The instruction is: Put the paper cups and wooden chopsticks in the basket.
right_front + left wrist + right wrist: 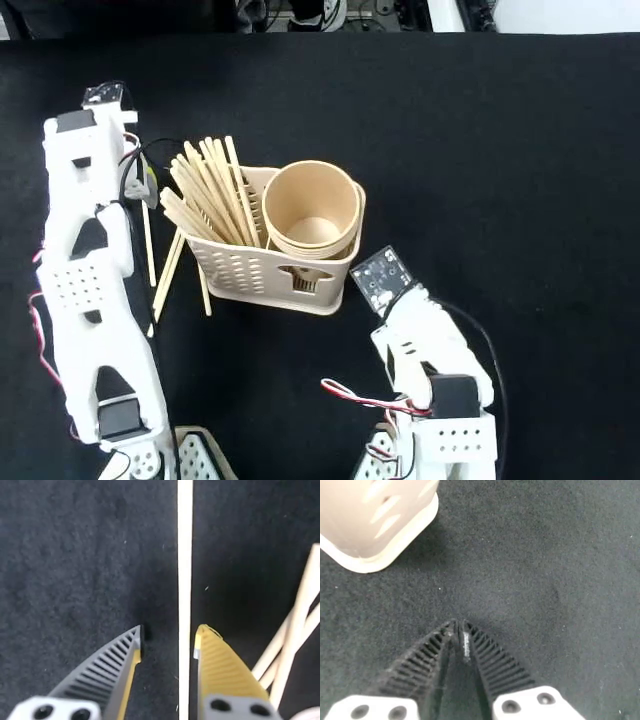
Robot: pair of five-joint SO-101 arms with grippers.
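Right jaws face basket (255,270): chopsticks (205,190), seemingly stacked cups (300,195).

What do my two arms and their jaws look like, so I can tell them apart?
Both arms are white plastic shells with black motors and perforated panels. The left arm has ribbed, tapered jaws, one grey with a yellow edge, one yellow. The right arm has black ribbed jaws, a bare circuit board at its wrist, and red-and-white wires near its base.

Chopstick (185,555): we see both its ends cut off by the picture's edges.
Basket (375,525): we see a corner; the edge cuts off the rest.
Cups (311,205): we cannot count the stack; the basket wall hides the lower parts.
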